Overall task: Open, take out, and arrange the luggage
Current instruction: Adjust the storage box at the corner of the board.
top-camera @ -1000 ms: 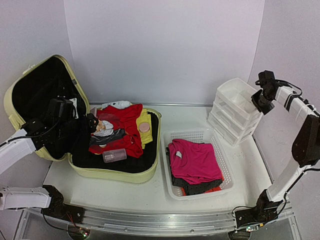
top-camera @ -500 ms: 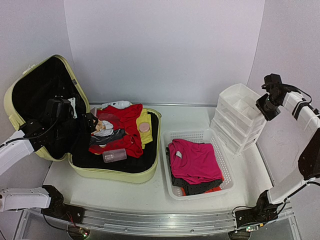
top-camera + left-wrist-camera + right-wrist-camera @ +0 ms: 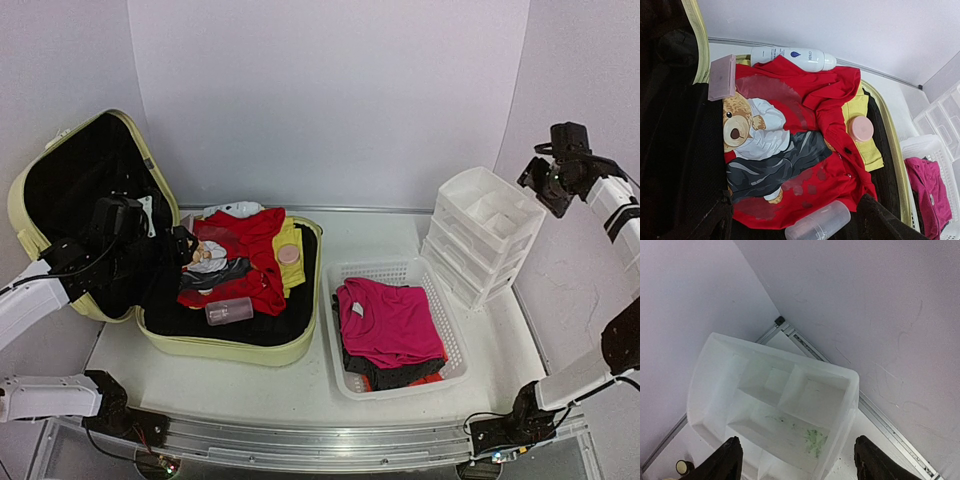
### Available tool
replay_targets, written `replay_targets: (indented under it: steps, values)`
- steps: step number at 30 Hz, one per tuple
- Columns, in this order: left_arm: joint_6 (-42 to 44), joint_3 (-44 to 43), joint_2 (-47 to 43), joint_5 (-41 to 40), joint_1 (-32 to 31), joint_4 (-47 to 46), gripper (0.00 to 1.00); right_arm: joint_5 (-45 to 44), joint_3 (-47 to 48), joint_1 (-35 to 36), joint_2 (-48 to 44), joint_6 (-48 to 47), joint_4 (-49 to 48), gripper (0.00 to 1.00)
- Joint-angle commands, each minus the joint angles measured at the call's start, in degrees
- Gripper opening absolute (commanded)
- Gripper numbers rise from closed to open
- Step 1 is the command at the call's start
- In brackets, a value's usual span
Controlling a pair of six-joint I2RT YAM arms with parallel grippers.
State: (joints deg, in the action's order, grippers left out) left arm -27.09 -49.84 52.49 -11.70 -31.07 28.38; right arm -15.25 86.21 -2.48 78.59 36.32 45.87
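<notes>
1. The large pale yellow-green hard-shell suitcase point(image 3: 228, 349) lies open on the left part of the white counter point(image 3: 300, 388). Its black-lined lid stands tilted back to the left.
2. The left tool point(image 3: 179, 243) hovers over the left side of the suitcase base. Its jaws are spread wide and released, with nothing between them.
3. The suitcase base holds a red garment with a teddy-bear print point(image 3: 790, 145) on top of the pile.
4. A yellow garment point(image 3: 864, 150) lies beside the red one, with a small round pink jar point(image 3: 860, 128) on it.
5. A white spray bottle point(image 3: 790, 57) lies at the far edge of the pile. A clear plastic bottle point(image 3: 817, 225) lies on its side at the near edge. A mauve rectangular box point(image 3: 721, 76) sits near the hinge side.
6. A white mesh plastic basket point(image 3: 385, 268) sits just right of the suitcase and holds a magenta garment point(image 3: 390, 320) over darker items.
7. A white plastic drawer organizer point(image 3: 480, 235) stands to the right of the basket.
8. The right tool point(image 3: 800, 462) is raised above the organizer's top tray. Its jaws are apart and released, gripping nothing.
</notes>
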Motion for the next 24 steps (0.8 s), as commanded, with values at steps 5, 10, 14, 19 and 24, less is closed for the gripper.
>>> replay_targets:
  steps: [5, 10, 14, 19, 24]
  values:
    - [-0.97, -2.09, 1.36, 1.48, 0.22, -2.59, 0.86, 11.37, 9.0, 4.91, -0.83, -18.89, -1.74, 0.74]
    - [-1.21, -2.27, 1.66, 1.68, 0.21, -2.54, 0.86, 4.01, 14.45, 14.82, 3.45, -24.99, 1.88, 0.74]
    - [-1.21, -2.27, 1.64, 1.77, 0.22, -2.54, 0.85, 1.13, 16.6, 20.83, 5.92, -29.67, 2.86, 0.75]
    - [-1.34, -2.02, 1.41, 1.76, 0.22, -2.6, 0.86, -3.38, 18.37, 28.91, 9.85, -38.36, 4.81, 0.85]
    - [-1.47, -2.09, 1.73, 1.98, 0.22, -2.57, 0.86, -10.75, 18.48, 34.65, 12.98, -43.88, 5.13, 0.89]
